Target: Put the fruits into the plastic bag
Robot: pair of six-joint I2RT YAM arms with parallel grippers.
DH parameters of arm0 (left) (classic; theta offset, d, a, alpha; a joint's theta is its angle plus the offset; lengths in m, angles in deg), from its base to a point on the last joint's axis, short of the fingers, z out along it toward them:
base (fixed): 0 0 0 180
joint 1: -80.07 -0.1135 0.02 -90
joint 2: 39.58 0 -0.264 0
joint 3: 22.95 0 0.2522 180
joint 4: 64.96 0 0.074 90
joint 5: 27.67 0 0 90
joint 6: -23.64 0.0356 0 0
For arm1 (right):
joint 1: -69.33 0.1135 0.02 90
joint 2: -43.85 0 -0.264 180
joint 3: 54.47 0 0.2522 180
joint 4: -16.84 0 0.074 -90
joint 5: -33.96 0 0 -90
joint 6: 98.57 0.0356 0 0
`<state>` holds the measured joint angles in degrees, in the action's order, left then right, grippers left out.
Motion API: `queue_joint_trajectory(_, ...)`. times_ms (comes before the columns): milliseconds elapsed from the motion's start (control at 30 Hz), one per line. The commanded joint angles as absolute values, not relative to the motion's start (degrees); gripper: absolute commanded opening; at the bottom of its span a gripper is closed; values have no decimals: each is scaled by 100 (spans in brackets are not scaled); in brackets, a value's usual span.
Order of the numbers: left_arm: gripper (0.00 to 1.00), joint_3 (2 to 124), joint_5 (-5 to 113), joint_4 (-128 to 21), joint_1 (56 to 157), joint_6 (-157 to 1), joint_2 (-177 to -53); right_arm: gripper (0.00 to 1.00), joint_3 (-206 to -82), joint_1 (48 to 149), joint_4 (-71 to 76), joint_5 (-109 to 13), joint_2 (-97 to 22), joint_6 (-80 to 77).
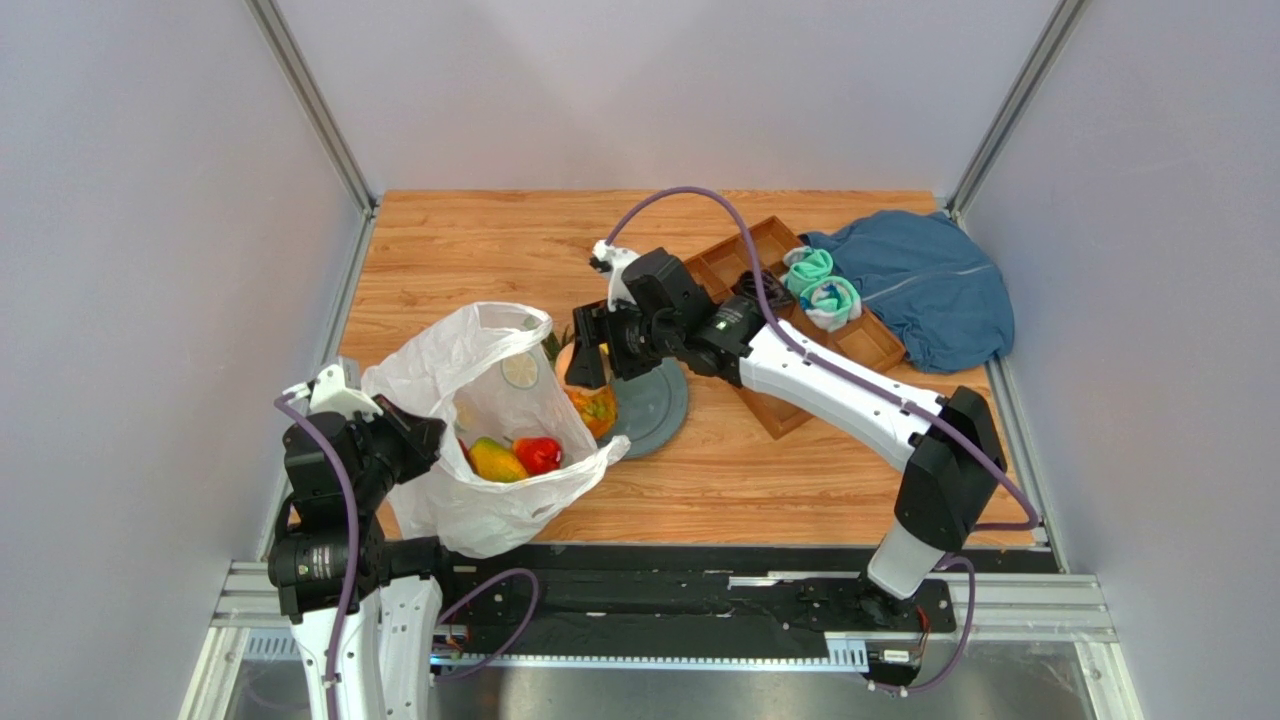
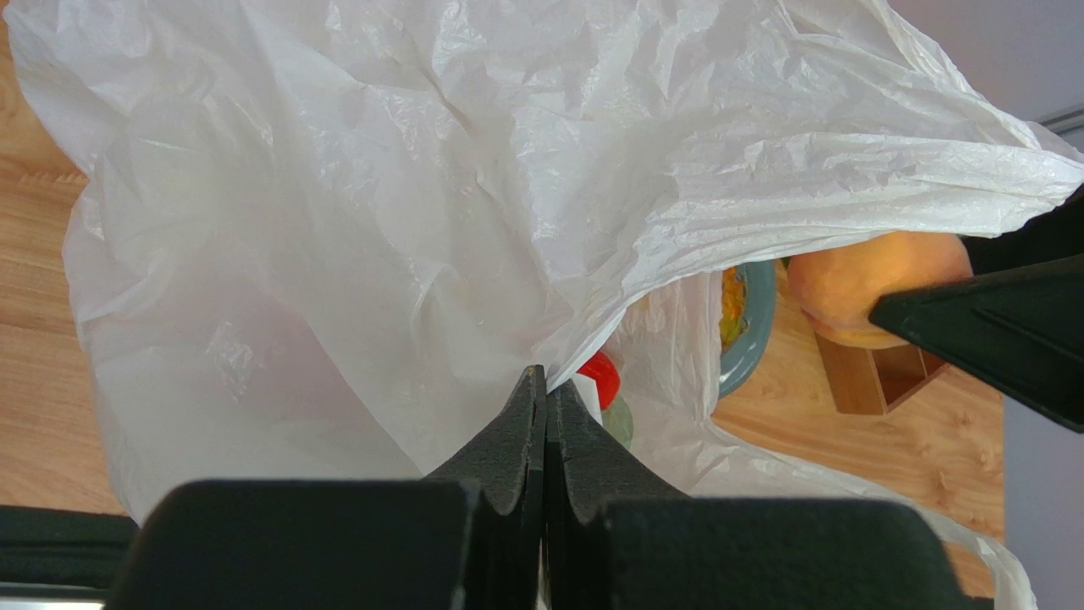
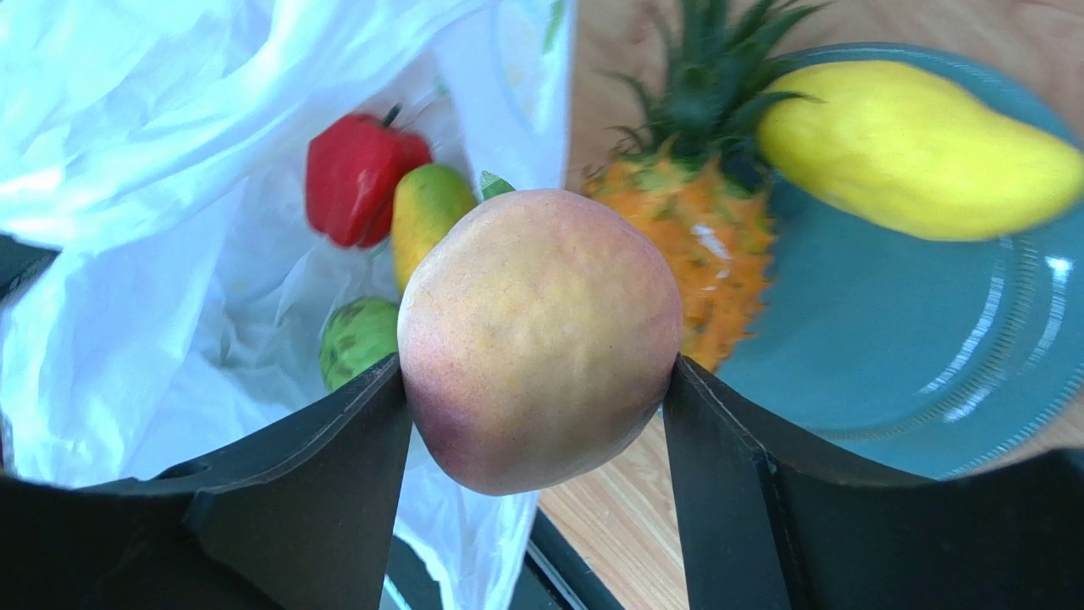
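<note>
The white plastic bag [image 1: 451, 360] stands open at the table's front left. My left gripper [image 1: 409, 443] is shut on its left rim [image 2: 545, 381] and holds the mouth open. Inside lie a red fruit [image 3: 350, 172], a yellow-green mango [image 3: 430, 210] and a green round fruit [image 3: 359, 337]. My right gripper [image 3: 535, 381] is shut on a peach [image 3: 541, 337], held above the bag's right edge [image 1: 589, 368]. The orange pineapple [image 3: 694, 242] and a yellow fruit [image 3: 916, 153] lie on a blue-grey plate [image 3: 891, 343] beside the bag.
A wooden tray [image 1: 766, 248] at the back right holds rolled teal socks [image 1: 822, 288]. A blue cloth [image 1: 924, 285] lies beside it. The plate [image 1: 661, 398] touches the bag's right side. White walls close in both sides.
</note>
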<state>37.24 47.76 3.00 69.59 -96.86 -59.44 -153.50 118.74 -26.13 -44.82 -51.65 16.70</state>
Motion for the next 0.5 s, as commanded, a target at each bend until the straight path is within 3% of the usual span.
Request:
queue_joint_trajectory(0, 0, 3739, 4704, 145, 6970, -9580, -5962, 37, -15673, 12110, -2356, -3882, -5274, 1243)
queue_joint_trajectory(467, 0, 3730, 4695, 136, 6970, -9571, -5936, 37, -16798, 12725, -2539, -3091, -6485, 1278)
